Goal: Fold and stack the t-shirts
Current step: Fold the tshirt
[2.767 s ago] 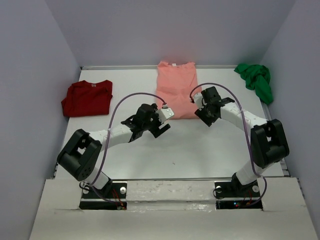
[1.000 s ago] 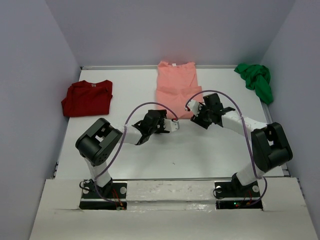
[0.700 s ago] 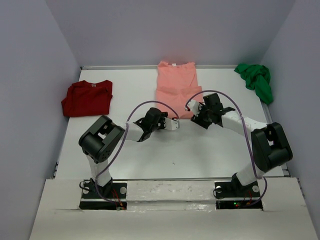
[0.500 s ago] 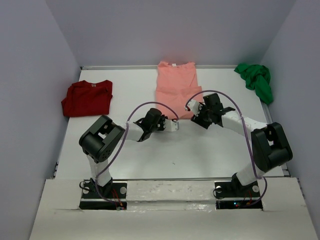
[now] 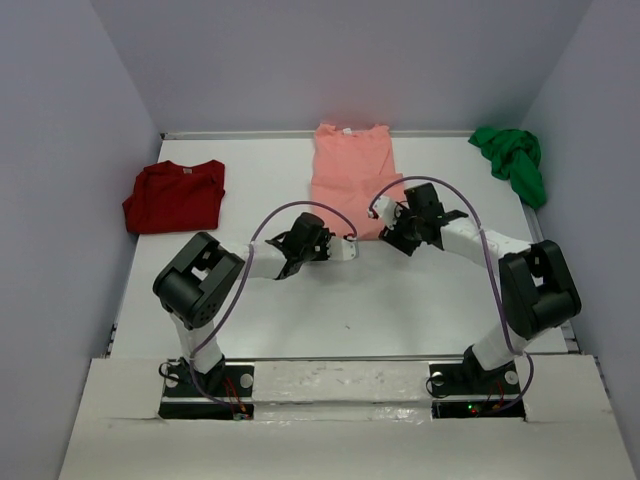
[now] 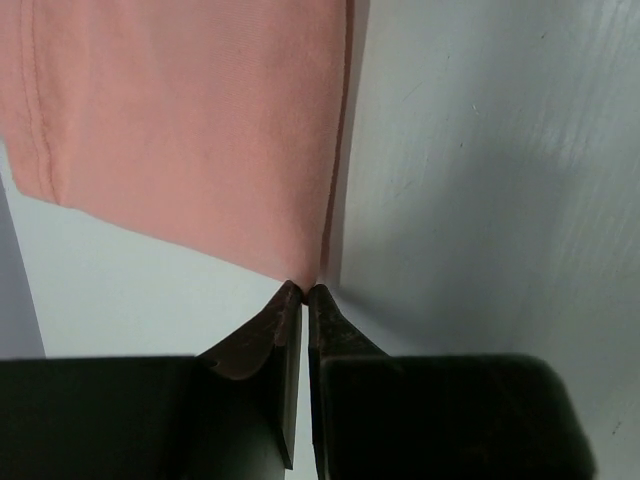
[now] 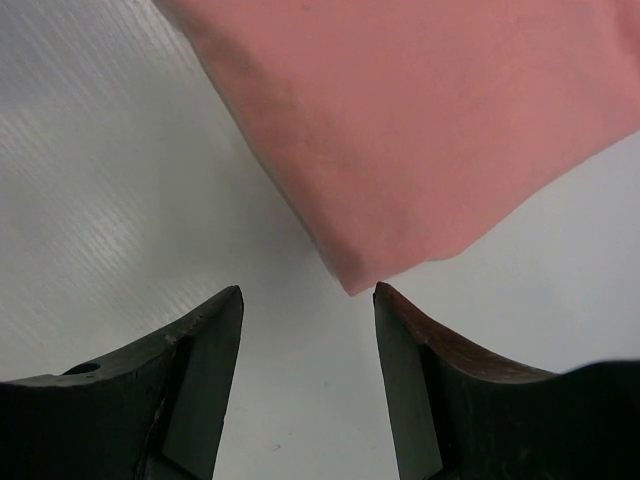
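The salmon-pink t-shirt (image 5: pixel 350 170) lies flat at the back middle of the table, narrowed lengthwise. My left gripper (image 5: pixel 350 243) is at its near edge. In the left wrist view the gripper (image 6: pixel 303 288) is shut, pinching a near corner of the pink cloth (image 6: pixel 200 120). My right gripper (image 5: pixel 386 232) sits at the shirt's near right corner. Seen from the right wrist, it (image 7: pixel 308 290) stands open, with the cloth's corner (image 7: pixel 430 120) just ahead of the tips and nothing between them. The dark red t-shirt (image 5: pixel 175 195) lies folded at the left. The bright green t-shirt (image 5: pixel 512 160) is bunched up at the back right.
Grey walls close in the white table (image 5: pixel 380 310) on the left, back and right. Both arms' cables loop above the near edge of the pink shirt.
My left gripper has gone from wide open to shut on the pink shirt's near corner. The right gripper has stayed open and has shifted only slightly.
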